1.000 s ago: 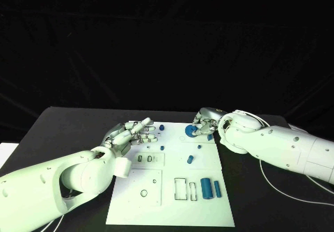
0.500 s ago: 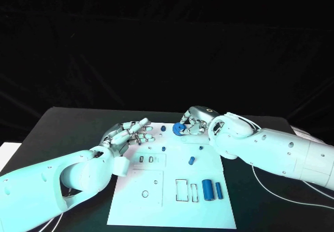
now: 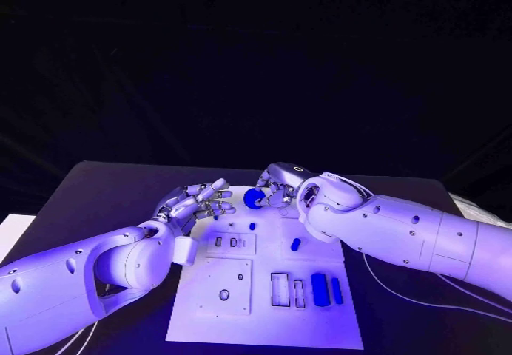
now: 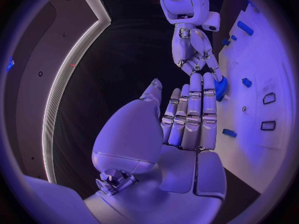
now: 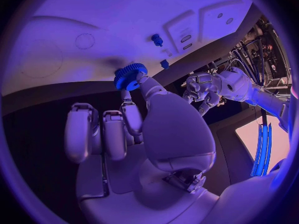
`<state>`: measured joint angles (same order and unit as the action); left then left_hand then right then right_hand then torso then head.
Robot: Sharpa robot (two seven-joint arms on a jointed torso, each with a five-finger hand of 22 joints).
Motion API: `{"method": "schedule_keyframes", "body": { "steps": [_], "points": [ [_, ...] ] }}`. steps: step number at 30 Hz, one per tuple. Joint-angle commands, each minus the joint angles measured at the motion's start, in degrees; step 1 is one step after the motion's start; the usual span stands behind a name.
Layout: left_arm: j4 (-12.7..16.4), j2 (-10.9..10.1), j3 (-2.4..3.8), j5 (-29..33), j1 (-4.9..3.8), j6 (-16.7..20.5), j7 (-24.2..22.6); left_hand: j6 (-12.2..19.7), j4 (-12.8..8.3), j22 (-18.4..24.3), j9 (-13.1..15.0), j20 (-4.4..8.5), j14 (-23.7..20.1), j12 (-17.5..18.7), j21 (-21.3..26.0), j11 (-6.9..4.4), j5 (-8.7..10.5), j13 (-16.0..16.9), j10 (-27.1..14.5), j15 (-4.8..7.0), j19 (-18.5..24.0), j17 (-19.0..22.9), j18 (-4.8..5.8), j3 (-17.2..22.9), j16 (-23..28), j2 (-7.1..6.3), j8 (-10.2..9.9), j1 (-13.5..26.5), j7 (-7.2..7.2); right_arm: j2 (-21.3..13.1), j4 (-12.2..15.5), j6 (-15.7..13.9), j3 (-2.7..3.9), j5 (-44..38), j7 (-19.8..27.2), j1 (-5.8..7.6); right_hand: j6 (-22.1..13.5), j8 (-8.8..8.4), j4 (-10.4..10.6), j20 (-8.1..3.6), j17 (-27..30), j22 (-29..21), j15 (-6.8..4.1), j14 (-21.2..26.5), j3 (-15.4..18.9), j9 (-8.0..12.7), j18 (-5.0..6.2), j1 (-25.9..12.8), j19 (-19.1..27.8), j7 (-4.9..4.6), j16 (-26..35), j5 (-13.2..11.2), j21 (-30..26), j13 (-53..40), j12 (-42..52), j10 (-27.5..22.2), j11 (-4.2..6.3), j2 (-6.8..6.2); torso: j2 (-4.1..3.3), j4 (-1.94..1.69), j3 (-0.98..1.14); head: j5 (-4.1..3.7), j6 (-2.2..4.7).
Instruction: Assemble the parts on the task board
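While the right hand (image 3: 280, 194) pinches a blue gear (image 3: 254, 197) between its fingertips, that toothed disc hangs at the far edge of the task board (image 3: 256, 318), its ridged rim clear in the right wrist view (image 5: 129, 76); the metal fingers curl round it, smooth and silver. Over on the other side the left hand (image 3: 200, 205) holds nothing; its fingers lie long, straight and side by side in the left wrist view (image 4: 190, 114), reaching toward the gear, tips close to it but apart from it as far as I can tell.

Down on the flat white board, matte and rectangular on the black surface (image 3: 96, 192), the remaining parts lie loose; a small blue peg (image 3: 296, 245) sits near the middle, tilted; nearer the robot, a thick blue cylinder (image 3: 319, 285) and a thinner blue rod (image 3: 336, 290) lie side by side, just beside 2 narrow rectangular slots (image 3: 277, 289); a tiny dark peg (image 3: 253, 226) stands toward the far end; oval and round holes dot the raised white panels on the board's left half.
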<state>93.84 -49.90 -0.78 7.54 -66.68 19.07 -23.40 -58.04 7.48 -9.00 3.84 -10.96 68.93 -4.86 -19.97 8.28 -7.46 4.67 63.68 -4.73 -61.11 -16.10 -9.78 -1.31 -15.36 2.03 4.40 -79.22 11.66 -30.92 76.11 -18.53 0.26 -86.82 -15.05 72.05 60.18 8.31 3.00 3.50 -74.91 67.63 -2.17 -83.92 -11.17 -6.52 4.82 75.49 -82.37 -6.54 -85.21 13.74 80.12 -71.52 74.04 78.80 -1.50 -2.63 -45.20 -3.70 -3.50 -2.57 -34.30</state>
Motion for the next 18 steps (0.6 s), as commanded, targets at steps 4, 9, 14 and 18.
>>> {"method": "schedule_keyframes", "body": {
  "steps": [4, 9, 14, 18],
  "points": [
    [0.0, 0.21, 0.04, -0.11, -0.06, -0.64, -0.84, 0.05, -0.26, -0.09, -0.05, 0.17, -0.33, 0.38, -0.19, 0.07, -0.14, -0.08, -0.09, -0.03, -0.2, -0.06, -0.6, -0.02, -0.36, 0.35, -0.21, -0.19, 0.27, 1.96, -1.99, 2.28, -0.17, -0.06, -0.5, -0.51, -0.19, 0.25, 0.1, -0.25, -4.49, -0.17, -0.43, -4.18, -0.28, -0.6, -0.53, -0.55, 0.07, -0.16, -0.2, 0.03, 0.26, 0.01, -0.23, -0.11, -0.21, 0.43, -0.07, -0.01, 0.07, 0.22, -0.28],
    [-0.07, 0.28, 0.05, -0.1, -0.07, -0.67, -0.8, 0.04, -0.35, -0.11, -0.05, 0.18, -0.35, 0.41, -0.22, 0.07, -0.13, -0.08, -0.08, -0.02, -0.19, -0.15, -0.6, 0.04, -0.38, 0.41, -0.23, -0.29, 0.27, 2.93, -2.68, 2.51, -0.22, -0.18, -0.78, -0.75, -0.28, 0.17, 0.12, -0.24, -4.44, -0.25, -0.41, -4.16, -0.32, -0.59, -0.51, -0.63, 0.11, -0.18, -0.17, 0.08, 0.22, 0.1, -0.34, -0.21, -0.24, 0.34, -0.07, 0.09, 0.11, 0.34, -0.4],
    [0.01, 0.29, 0.05, -0.1, -0.07, -0.71, -0.8, 0.04, -0.35, -0.11, -0.05, 0.18, -0.35, 0.41, -0.23, 0.07, -0.13, -0.08, -0.07, -0.02, -0.19, -0.15, -0.6, 0.04, -0.38, 0.42, -0.23, -0.29, 0.27, 3.4, -3.03, 3.28, -0.24, -0.54, -1.21, -0.84, -0.45, 0.03, 0.14, -0.22, -4.43, -0.31, -0.38, -4.16, -0.35, -0.57, -0.5, -0.76, 0.14, -0.25, -0.15, 0.08, 0.18, 0.24, -0.52, -0.37, -0.29, 0.1, -0.06, 0.18, 0.16, 0.29, -0.6],
    [0.06, 0.3, 0.05, -0.1, -0.08, -0.74, -0.79, 0.04, -0.35, -0.11, -0.05, 0.18, -0.35, 0.41, -0.23, 0.07, -0.13, -0.08, -0.07, -0.02, -0.19, -0.15, -0.6, 0.04, -0.38, 0.42, -0.23, -0.29, 0.27, 3.67, -3.46, 3.39, -0.26, -0.73, -1.46, -0.91, -1.18, -0.48, 0.21, -0.13, -4.46, -0.51, -0.23, -4.14, -0.4, -0.44, -0.48, -1.06, 0.25, -0.52, -0.15, -0.15, 0.07, 1.39, -1.68, -1.29, -0.5, -0.36, -0.02, 0.13, 0.16, 0.31, -0.63]
  ]
}}
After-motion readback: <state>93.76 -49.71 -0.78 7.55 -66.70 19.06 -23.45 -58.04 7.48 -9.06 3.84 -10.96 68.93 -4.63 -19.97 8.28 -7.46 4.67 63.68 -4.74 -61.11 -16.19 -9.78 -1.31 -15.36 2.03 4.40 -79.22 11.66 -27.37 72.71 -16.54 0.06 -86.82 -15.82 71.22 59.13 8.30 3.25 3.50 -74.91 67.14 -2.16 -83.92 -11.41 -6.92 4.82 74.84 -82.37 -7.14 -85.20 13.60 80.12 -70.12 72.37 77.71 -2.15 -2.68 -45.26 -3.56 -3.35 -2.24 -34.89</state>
